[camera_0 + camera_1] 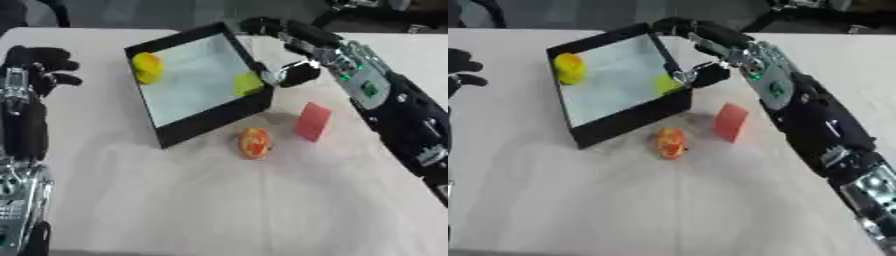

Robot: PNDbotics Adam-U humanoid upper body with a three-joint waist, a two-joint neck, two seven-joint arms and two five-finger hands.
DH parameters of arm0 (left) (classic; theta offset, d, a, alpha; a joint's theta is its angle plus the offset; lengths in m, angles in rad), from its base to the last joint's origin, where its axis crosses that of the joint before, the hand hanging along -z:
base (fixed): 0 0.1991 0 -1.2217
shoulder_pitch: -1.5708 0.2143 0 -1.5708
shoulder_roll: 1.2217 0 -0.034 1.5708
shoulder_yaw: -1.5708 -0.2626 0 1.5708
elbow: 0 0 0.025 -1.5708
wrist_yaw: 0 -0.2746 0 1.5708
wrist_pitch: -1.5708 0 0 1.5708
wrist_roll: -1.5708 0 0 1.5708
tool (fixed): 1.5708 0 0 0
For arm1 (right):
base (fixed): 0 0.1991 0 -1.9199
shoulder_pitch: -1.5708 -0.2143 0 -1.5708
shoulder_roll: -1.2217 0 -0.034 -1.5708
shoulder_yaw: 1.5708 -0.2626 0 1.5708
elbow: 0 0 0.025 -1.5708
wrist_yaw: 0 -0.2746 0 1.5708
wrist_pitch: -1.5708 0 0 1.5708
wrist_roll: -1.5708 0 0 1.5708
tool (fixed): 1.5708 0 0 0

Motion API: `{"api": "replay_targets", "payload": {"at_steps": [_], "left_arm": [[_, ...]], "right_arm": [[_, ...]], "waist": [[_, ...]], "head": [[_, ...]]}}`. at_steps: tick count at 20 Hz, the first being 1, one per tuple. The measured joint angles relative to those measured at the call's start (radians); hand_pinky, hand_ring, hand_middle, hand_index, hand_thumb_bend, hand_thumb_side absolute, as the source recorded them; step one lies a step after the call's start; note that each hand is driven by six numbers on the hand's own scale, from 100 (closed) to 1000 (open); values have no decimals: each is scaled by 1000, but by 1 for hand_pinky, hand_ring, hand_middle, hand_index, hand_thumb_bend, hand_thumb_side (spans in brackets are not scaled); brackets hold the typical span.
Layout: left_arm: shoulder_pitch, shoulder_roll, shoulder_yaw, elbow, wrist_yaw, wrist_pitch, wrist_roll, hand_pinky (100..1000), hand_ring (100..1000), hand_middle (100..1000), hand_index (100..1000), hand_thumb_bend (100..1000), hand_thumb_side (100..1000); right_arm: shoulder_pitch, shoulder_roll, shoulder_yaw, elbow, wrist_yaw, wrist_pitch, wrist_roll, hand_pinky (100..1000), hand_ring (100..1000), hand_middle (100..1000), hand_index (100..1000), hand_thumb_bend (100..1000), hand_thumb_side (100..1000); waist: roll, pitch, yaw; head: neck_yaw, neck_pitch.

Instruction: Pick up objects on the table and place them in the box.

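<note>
Here the right hand (293, 55) hangs over the right-hand wall of the black, square, open-topped box (210, 117), fingers stretched toward the far corner and thumb curled below. Just under it, a small yellow-green lump (248, 83) lies inside the box against that wall. The hand looks to be free of it, though the view is too soft to rule out a touch. That position suggests a drop at the nearest edge, the shortest reach from the right side. A second item, a yellow rounded toy-like piece (147, 67), sits in the box's far left corner.

Two things remain out on the pale tablecloth (219, 200): an orange-and-yellow rounded fruit-like object (255, 143) just in front of the box's near corner, and a red flat block (312, 121) standing on edge beside it, nearer the right arm. Both lie within that arm's side, so they are probably next.

The left hand (39, 65) rests idle at the left edge, fingers loosely curled and holding nothing.
</note>
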Motion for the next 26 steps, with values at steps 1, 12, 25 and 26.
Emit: {"api": "replay_targets", "payload": {"at_steps": [1,12,25,26], "left_arm": [[2,3,4,0,-2,0,3,562,620,596,655,100,887],[20,26,29,0,-17,3,32,560,615,593,655,100,889],[26,34,35,1,-24,5,40,558,613,592,656,100,892],[26,34,35,1,-24,5,40,558,613,592,655,100,892]], "right_arm": [[15,-8,4,-28,-13,3,13,896,908,946,1000,100,470],[253,-89,10,-293,-107,66,204,900,909,933,1000,100,521],[308,-87,-25,-231,2,106,207,907,936,955,1000,100,712],[309,-87,-27,-220,15,108,201,912,946,959,1000,100,737]], "waist": [[-2,0,-5],[-7,-9,-50],[-7,-10,-57],[-7,-10,-57]], "head": [[5,0],[52,0],[65,0],[65,0]]}}
